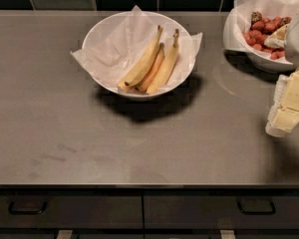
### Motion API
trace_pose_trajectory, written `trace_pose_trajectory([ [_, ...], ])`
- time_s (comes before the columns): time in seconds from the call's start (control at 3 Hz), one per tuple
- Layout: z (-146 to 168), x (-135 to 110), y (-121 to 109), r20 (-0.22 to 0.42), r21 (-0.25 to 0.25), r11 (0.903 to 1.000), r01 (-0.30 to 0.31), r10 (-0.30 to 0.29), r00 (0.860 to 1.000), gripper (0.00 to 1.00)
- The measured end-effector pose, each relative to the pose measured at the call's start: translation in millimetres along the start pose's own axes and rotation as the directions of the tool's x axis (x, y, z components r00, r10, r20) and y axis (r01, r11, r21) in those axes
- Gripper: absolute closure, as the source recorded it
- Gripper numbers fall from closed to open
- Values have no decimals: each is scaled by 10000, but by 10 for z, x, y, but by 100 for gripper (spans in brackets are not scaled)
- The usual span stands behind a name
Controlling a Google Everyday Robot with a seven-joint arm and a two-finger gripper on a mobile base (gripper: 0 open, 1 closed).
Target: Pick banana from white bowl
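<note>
1. Gripper (287, 106) hangs well to the right of the white bowl (107, 86), over the counter (89, 143); we can't tell how far open it is, and we see nothing in its hold.
2. We spot the banana (142, 63) inside the white bowl on crinkled paper (114, 49), leftmost of three.
3. Right of the white bowl sits a strawberry bowl (261, 59).

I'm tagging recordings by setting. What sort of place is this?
Probably a kitchen: a grey counter backed by dark wall tiles, drawers beneath, and fruit out: bananas in the white bowl, strawberries in another. The gripper hangs over the counter, at the right of the view.
</note>
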State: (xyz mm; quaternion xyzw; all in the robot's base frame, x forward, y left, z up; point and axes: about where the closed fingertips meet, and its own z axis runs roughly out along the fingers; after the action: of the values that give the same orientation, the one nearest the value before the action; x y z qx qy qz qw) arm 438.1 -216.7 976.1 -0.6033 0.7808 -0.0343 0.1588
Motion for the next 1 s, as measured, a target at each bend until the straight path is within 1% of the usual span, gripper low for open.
trace_pose_trajectory([
  [0.33, 0, -1, 0, 2, 1, 10000, 2, -2, 10000, 0],
  [0.67, -20, -65, -45, 162, 112, 9996, 245, -247, 9996, 0],
  [1.0, 33, -361, -244, 833, 87, 9916, 1293, -1296, 9881, 0],
])
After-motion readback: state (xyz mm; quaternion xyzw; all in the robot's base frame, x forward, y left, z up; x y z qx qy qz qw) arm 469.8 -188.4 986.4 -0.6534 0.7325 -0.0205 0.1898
